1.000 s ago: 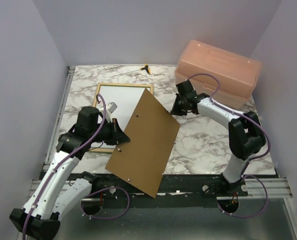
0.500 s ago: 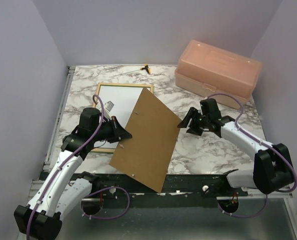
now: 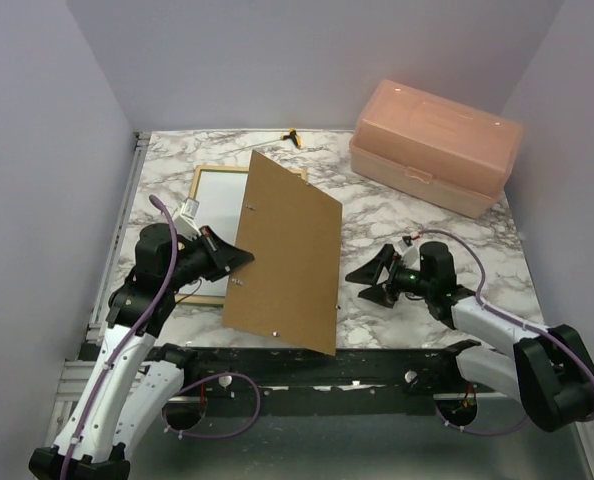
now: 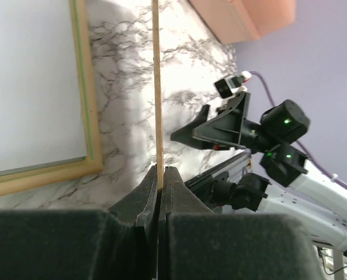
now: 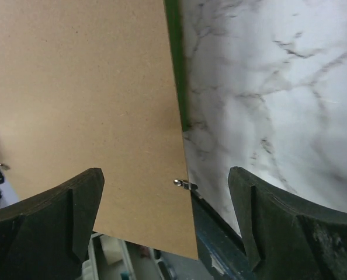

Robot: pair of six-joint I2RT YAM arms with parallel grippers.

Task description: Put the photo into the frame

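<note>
A: From above, where does the frame (image 3: 199,178) lie from the left gripper (image 3: 239,258)?

B: Just left and far of it, flat on the table (image 3: 417,230), with the photo (image 3: 217,200) white side up inside its rails. That gripper is pinched tight on the left edge of the backing panel (image 3: 287,250). The backing panel stands tilted, long axis near to far, and hides the frame's right side.

A: And the left wrist view?

B: The backing panel is edge-on between the closed fingers, and the frame lies to its left (so the left arm is the nearer one, and probably lowers the panel leftward).

A: The right wrist view?

B: The right gripper (image 5: 165,175) gapes wide and holds nothing; the backing panel sits beyond it. A green strip (image 5: 172,58) along the panel's edge is hard to identify.
</note>
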